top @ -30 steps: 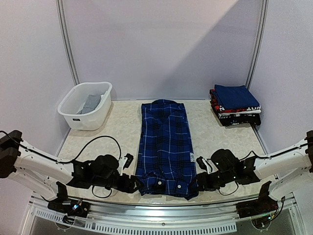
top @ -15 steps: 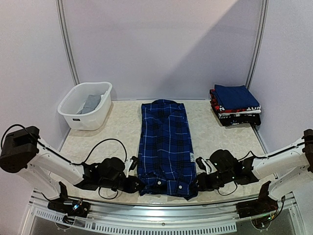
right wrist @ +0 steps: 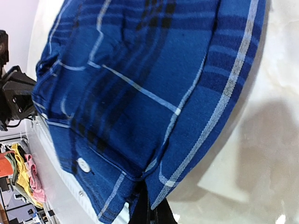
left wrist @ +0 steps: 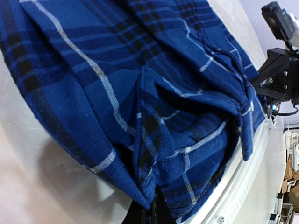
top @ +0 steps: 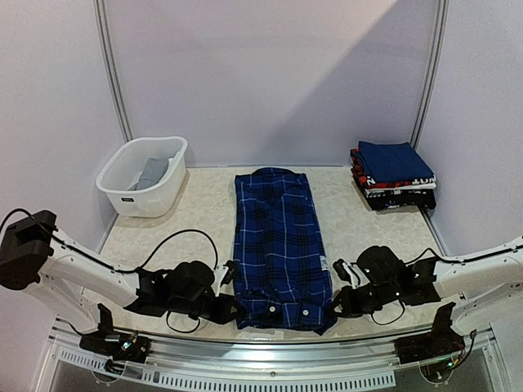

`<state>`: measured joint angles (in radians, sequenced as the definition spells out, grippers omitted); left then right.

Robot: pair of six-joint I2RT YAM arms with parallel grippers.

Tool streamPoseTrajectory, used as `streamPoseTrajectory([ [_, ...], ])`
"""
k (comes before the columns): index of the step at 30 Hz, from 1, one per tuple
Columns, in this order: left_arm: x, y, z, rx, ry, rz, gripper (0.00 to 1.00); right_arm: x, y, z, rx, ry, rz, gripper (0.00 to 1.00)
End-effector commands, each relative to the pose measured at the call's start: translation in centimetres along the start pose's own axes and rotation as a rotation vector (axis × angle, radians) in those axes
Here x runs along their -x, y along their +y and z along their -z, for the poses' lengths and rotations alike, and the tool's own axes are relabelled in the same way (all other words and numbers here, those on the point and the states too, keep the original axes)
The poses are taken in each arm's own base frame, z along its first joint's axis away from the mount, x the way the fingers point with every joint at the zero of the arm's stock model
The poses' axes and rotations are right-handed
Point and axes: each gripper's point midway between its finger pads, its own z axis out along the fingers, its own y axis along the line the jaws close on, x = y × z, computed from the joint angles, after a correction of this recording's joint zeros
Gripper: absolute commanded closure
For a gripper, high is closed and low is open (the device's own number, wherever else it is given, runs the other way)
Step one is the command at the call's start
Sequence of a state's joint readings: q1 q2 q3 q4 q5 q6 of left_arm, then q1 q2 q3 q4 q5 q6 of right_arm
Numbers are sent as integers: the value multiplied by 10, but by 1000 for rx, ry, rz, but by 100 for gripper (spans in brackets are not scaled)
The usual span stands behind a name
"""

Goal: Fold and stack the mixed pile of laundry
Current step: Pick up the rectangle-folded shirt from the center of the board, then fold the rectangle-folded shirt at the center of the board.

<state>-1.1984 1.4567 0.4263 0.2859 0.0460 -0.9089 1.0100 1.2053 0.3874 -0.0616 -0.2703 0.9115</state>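
The dark blue plaid shirt (top: 278, 237) is laid lengthwise down the middle of the bench (top: 368, 229), with its collar toward the far wall and its buttoned hem at the near edge. The left gripper (top: 232, 309) is set low at the shirt's near-left corner and the right gripper (top: 330, 309) at its near-right corner — both are closed, each clamped on the shirt's hem. In the left wrist view the cloth is seen bunched into folds and drawn down to the gripper at the bottom of the frame. In the right wrist view the hem edge, with a white button (right wrist: 83, 164) close by, is pinched in the same way. A white slotted basket (top: 122, 189) stands at the far left of the bench, and a grey garment (top: 152, 172) lies inside it. A stack of folded clothes (top: 394, 175) — a plain blue piece on top — is placed at the far right, well apart from the shirt.
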Motion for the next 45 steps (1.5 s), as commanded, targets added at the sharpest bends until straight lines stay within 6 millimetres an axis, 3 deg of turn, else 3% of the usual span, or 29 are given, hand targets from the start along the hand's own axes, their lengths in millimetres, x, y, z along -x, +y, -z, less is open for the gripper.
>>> streamPoseTrajectory([
  [1,-4,-10,8,20,13,-29,100,5,11,21,-2,-29,24,100],
  [10,3,-31,14,-1,9,-35,100,13,30,45,24,-64,63,100],
  [23,22,-66,57,-19,-56,-88,100,20,68,83,14,-125,168,100],
  [30,32,-50,54,75,-112,-128,100,42,63,83,-69,-218,155,100],
  [36,60,-41,51,169,-197,-154,100,71,68,72,-119,-315,109,100],
  [41,85,-36,53,215,-265,-144,100,96,58,72,-253,-408,88,100],
  [45,108,-26,56,253,-313,-121,100,111,62,73,-293,-454,92,100],
])
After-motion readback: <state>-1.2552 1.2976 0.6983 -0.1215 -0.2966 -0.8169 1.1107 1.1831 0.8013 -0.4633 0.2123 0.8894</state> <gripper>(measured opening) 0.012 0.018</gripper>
